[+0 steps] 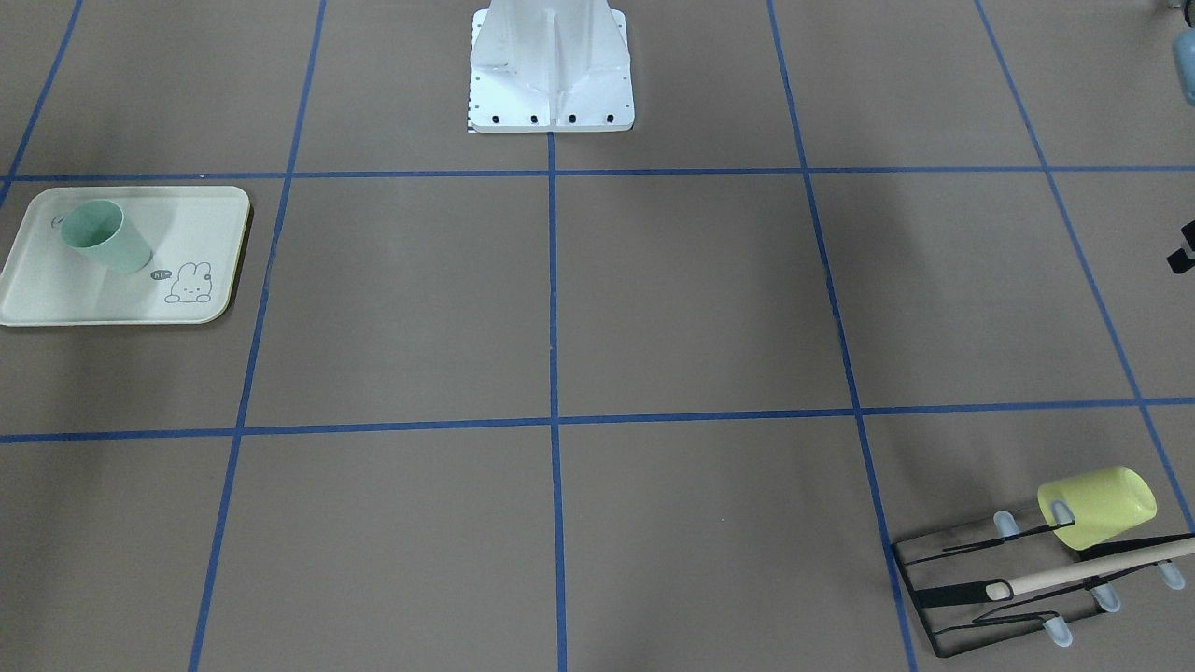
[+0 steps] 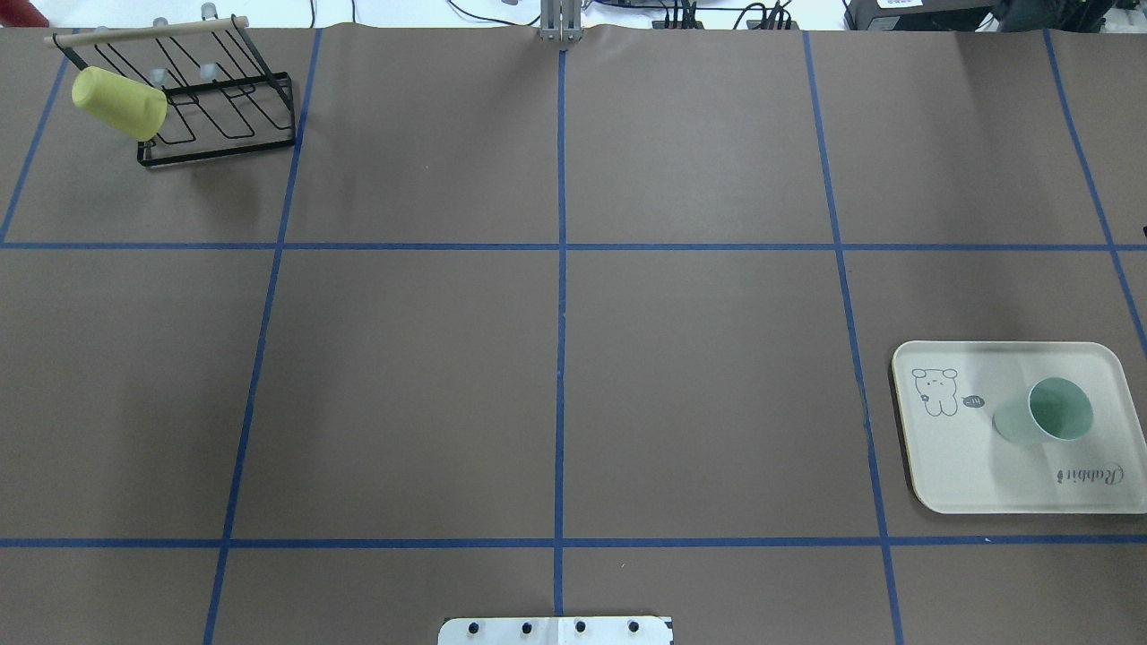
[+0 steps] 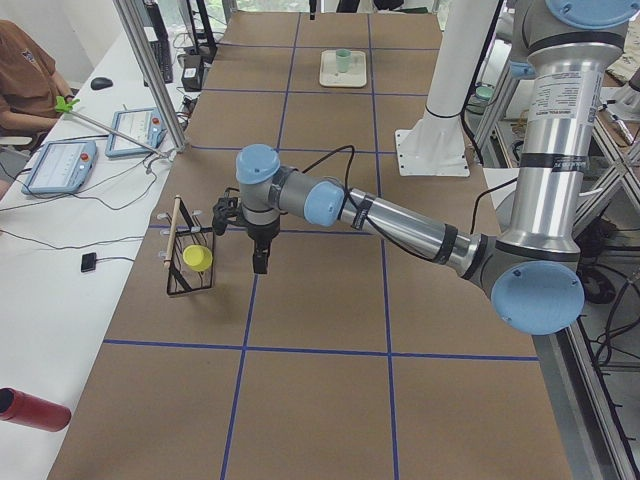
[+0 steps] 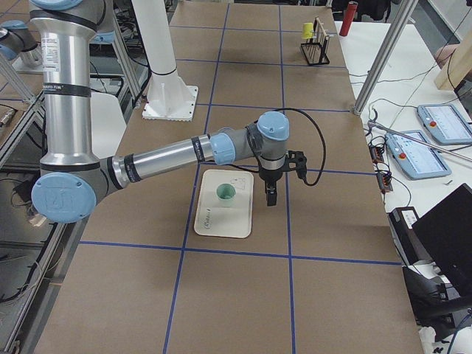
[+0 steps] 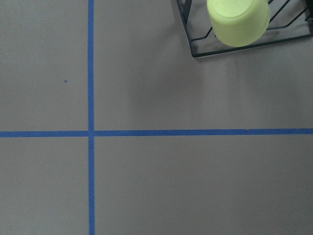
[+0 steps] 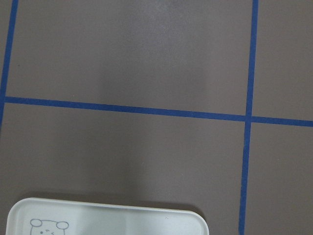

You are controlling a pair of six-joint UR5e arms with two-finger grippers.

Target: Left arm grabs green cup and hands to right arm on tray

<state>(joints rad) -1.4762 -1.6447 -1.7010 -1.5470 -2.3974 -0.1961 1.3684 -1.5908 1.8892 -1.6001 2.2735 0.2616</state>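
Mint-green cup (image 2: 1044, 423) stands upright on the tray (image 2: 950, 466); both arms' jaws are apart.

so the cup (image 2: 1047, 412) sits on the tray (image 2: 950, 466) near right, other cup (image 2: 118, 103) hangs on the rack (image 2: 224, 116) way off far left

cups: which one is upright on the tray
The pale mint-green cup, standing mouth-up on the cream tray; the yellow-green cup hangs tilted on the black wire rack.
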